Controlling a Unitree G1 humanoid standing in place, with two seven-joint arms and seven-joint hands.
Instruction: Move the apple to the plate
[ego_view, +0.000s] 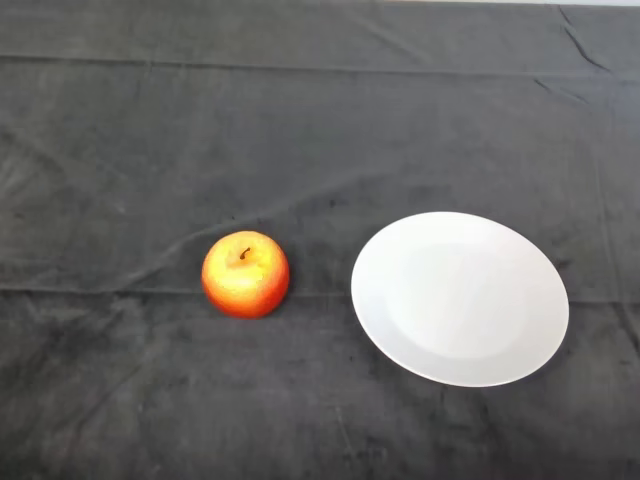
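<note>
A red and yellow apple (245, 274) stands upright on the dark cloth, stem up, a little left of the middle of the head view. A round white plate (459, 297) lies on the cloth to the apple's right, with a gap between them. Nothing lies on the plate.
The dark cloth (150, 150) covers the whole table and shows folds and creases. A long crease runs across behind the apple, and another along the far edge.
</note>
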